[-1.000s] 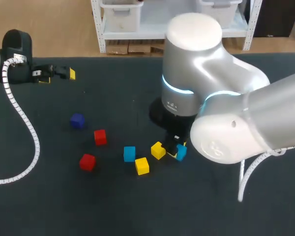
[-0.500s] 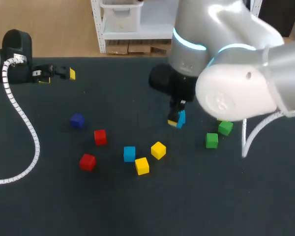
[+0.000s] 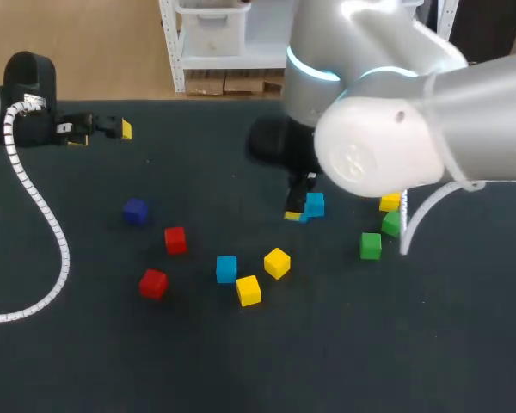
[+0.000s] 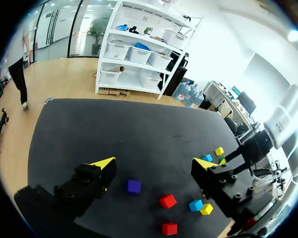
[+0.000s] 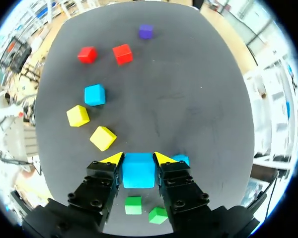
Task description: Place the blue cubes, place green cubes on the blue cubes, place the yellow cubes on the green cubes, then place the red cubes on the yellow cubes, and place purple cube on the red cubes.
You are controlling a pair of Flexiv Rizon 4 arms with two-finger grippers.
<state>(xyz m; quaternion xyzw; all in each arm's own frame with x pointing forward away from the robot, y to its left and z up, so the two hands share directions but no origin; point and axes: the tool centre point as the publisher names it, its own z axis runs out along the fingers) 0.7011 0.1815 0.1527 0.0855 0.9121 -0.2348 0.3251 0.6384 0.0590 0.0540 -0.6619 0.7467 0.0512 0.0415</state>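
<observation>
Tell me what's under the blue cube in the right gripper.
Dark table shows around the blue cube in the right gripper, with a green cube nearer the wrist. The spot directly beneath is hidden by the cube itself.

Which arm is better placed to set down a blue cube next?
Right. The right pincer grips a blue cube; the left pincer is open, empty and far from every cube.

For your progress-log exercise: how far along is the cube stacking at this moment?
Done: no stack shows yet. In hand: the right gripper is shut on a blue cube. Left: another blue cube, the green cubes, yellow cubes, red cubes and purple cube lie loose and unstacked; the left gripper is open and empty.
</observation>
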